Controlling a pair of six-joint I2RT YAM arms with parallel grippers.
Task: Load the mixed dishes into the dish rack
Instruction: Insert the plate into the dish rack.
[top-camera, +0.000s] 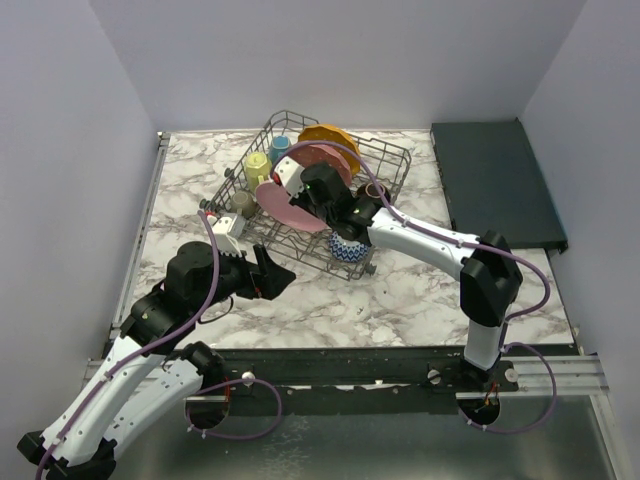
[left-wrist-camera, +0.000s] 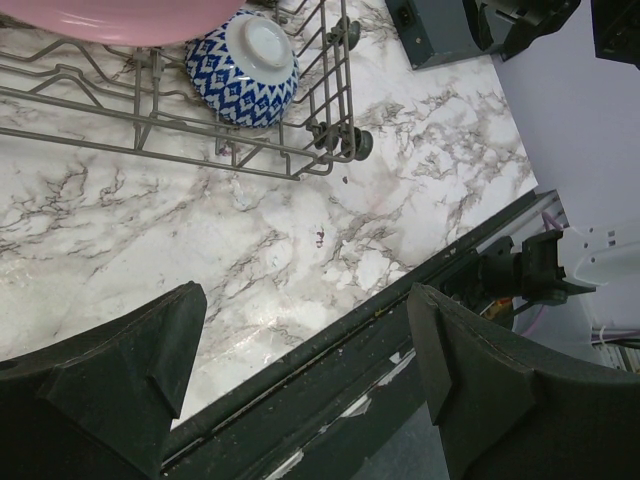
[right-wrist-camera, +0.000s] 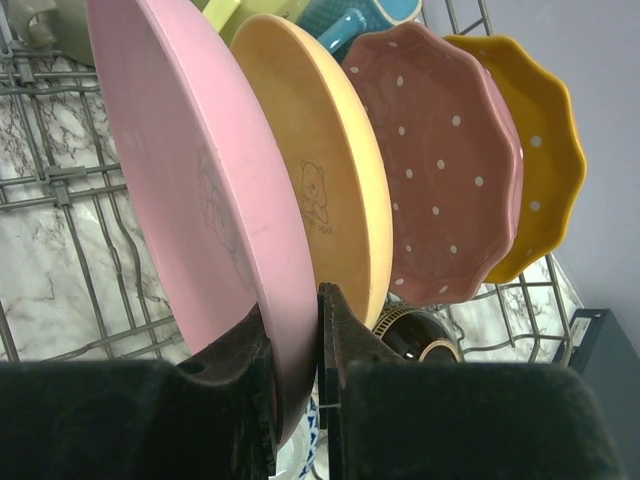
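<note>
Pink plate (right-wrist-camera: 200, 200) stands upright in dish rack (top-camera: 395, 160), rim pinched by right pincer (right-wrist-camera: 293, 318). Dotted plates (right-wrist-camera: 440, 160) at its 3 o'clock, yellow-green mug (top-camera: 258, 163) at rack's 10, blue-white bowl (left-wrist-camera: 243, 68) at 6. Left pincer (left-wrist-camera: 300, 340) spread, empty. Loading looks nearly done, only the release left.

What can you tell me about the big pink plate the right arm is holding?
The pink plate is matte and round with a raised rim and a faint bear drawing. It stands on edge over the dish rack, beside a tan plate. The right pincer clamps its rim. Whether it touches the wires is hidden.
</note>
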